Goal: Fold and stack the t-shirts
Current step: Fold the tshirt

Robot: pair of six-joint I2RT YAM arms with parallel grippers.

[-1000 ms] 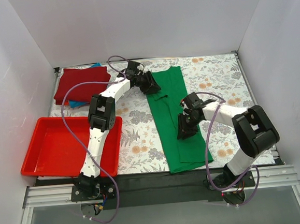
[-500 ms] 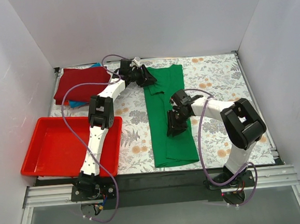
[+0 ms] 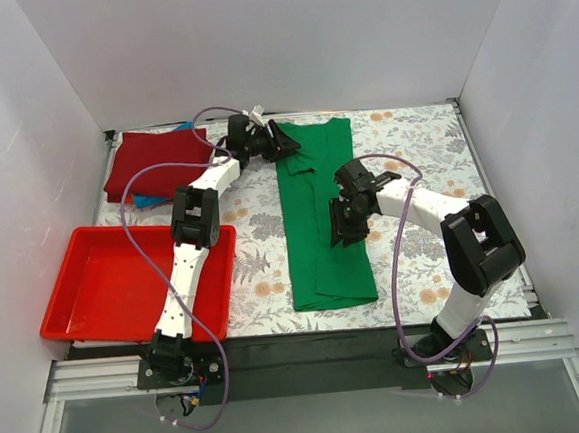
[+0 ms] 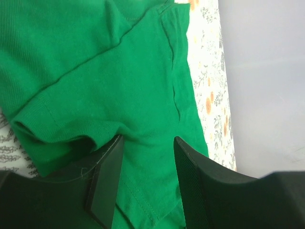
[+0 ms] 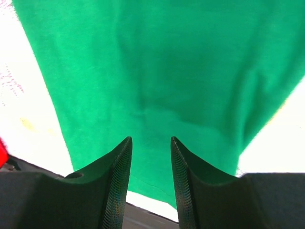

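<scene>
T-shirt (image 3: pixel 318 264), green, beneath left end effector (image 3: pixel 287 142) and right end effector (image 3: pixel 340 237).

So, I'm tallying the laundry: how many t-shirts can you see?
3: green t-shirt spread mid-table; dark red t-shirt folded at the far-left corner; blue t-shirt, only an edge, beneath it. Others may be hidden.

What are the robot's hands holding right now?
Nothing is gripped: the left gripper and right gripper are both open over the green t-shirt.
</scene>
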